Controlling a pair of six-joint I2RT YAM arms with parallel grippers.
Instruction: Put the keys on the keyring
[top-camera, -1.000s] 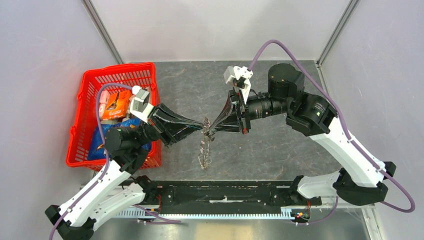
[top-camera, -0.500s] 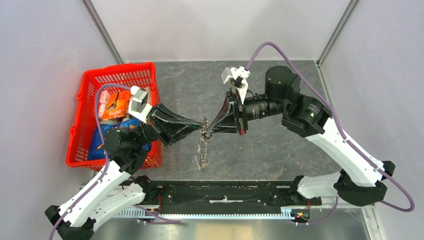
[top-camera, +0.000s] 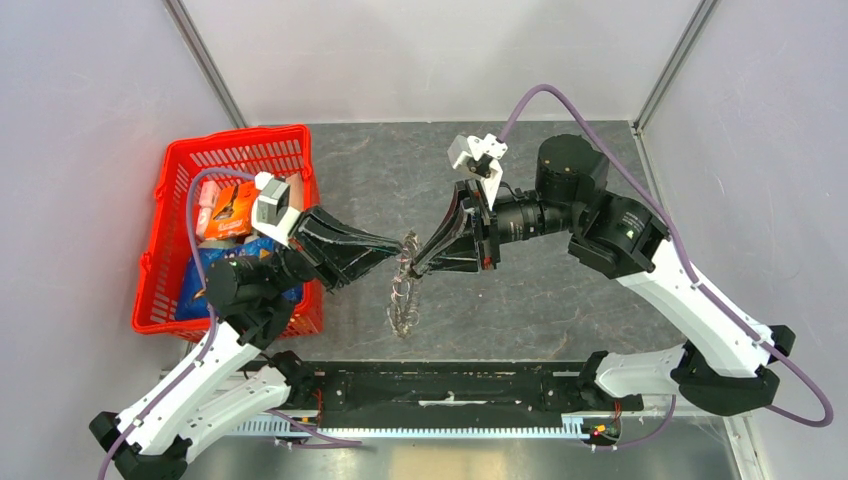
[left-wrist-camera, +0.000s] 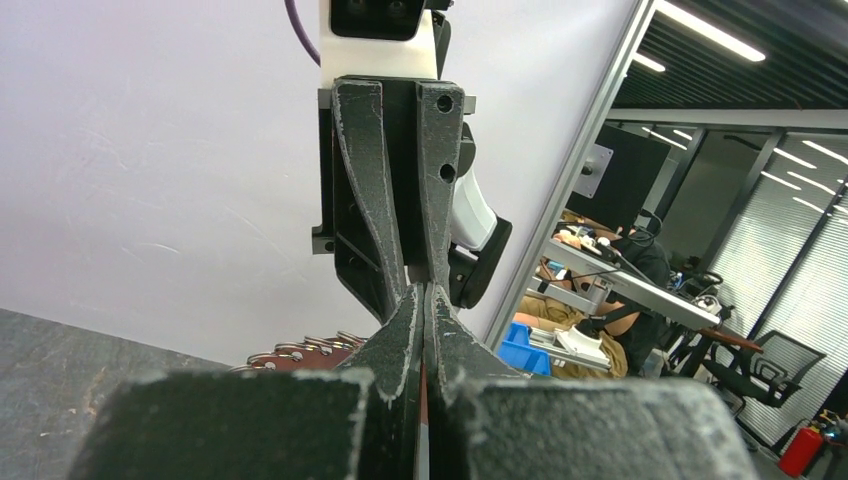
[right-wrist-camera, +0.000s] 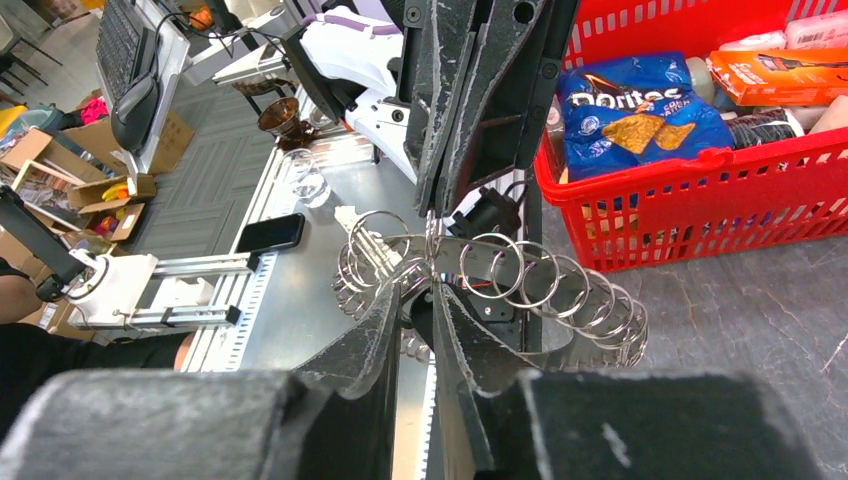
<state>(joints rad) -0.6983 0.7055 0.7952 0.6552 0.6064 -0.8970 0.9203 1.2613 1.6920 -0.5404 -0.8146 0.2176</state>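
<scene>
Pinching keyring (top-camera: 404, 292), left tool (top-camera: 396, 248), right tool (top-camera: 416, 266) slightly open

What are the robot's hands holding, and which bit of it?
The left gripper pinches the keyring at its top end; the rest dangles. The right gripper is slightly open right by that spot.

white arms (top-camera: 215, 375), blk claws (top-camera: 398, 246), purple cables (top-camera: 540, 92)

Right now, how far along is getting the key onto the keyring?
Done: the keyring hangs between both arms. In hand: the left gripper pinches it; the right gripper is slightly open beside it. Left: threading the key, which I can't make out.
</scene>
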